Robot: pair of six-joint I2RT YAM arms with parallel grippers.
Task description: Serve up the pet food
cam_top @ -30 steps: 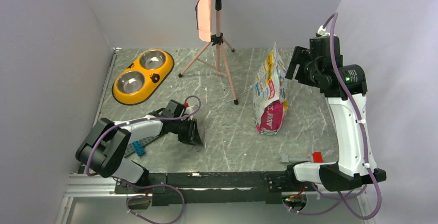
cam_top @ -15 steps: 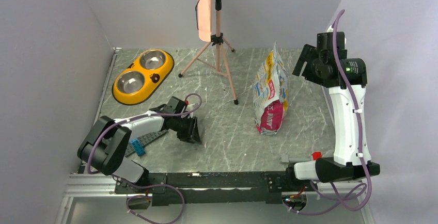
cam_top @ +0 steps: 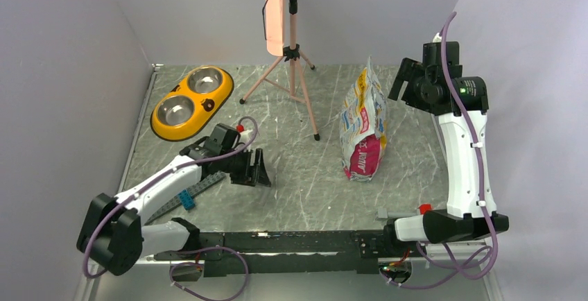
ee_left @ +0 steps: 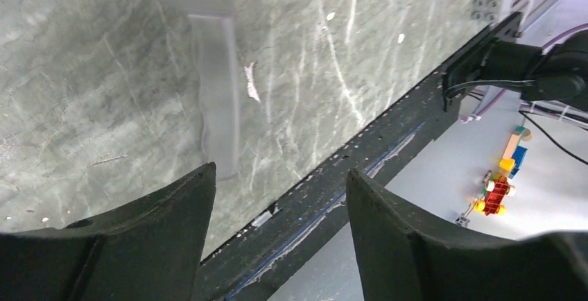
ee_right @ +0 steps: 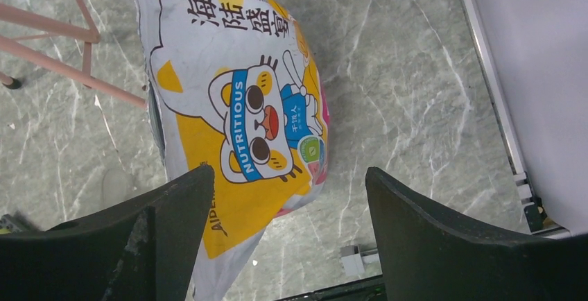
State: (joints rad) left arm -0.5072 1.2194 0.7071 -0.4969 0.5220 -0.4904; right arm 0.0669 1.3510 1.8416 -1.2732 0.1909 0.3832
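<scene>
Right wrist view is showing the right gripper hovering wide open over the bag at frame centre. No pet food is showing; presumably it is inside. The left gripper is gaping empty. Judging this as the approach, next comes descending and clamping the bag's top.

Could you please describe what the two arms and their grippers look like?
Both arms share one build: white link shells, as on the right arm, between black joints and bases. A purple cable loops along each. The left gripper and right gripper have broad, matte black, wedge-shaped fingers. A green light glows near the right wrist.
</scene>
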